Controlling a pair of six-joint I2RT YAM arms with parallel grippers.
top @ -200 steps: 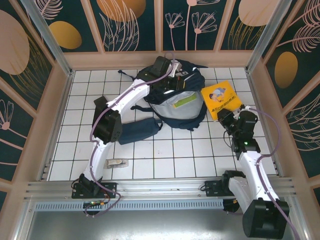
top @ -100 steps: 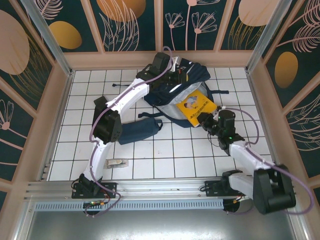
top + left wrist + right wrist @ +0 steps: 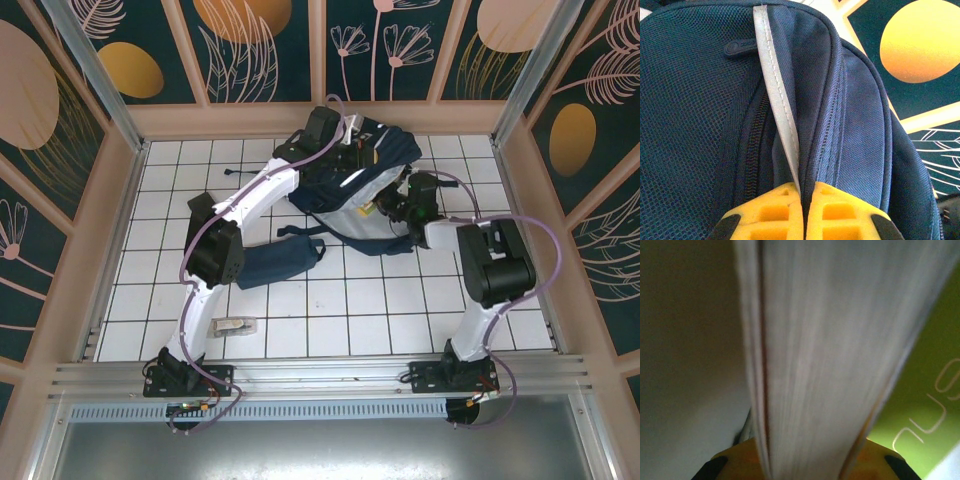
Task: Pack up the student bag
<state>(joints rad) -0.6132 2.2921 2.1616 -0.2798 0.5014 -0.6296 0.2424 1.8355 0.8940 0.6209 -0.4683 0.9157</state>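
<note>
The left end effector [image 3: 802, 195] has its yellow fingers [image 3: 767, 212] pinched together on the white reflective stripe [image 3: 782, 120] of the backpack [image 3: 690, 110]. The stripe runs down beside the zip and ends between them. The right end effector [image 3: 800, 460] is clamped on a book [image 3: 825, 350], whose blurred page edges rise straight up from its grip. A lime-green surface with white lettering [image 3: 932, 405] lies just beside the book. Seen from above, the right arm reaches into the backpack's mouth against the pale grey lining [image 3: 345, 208], while the left arm holds the far rim. The backpack lies at the far middle of the white tiled worktop [image 3: 330, 310]. A navy pouch [image 3: 272, 262] rests near its front-left side, and a small clear packet [image 3: 233, 325] sits well apart, near the left arm's base.
</note>
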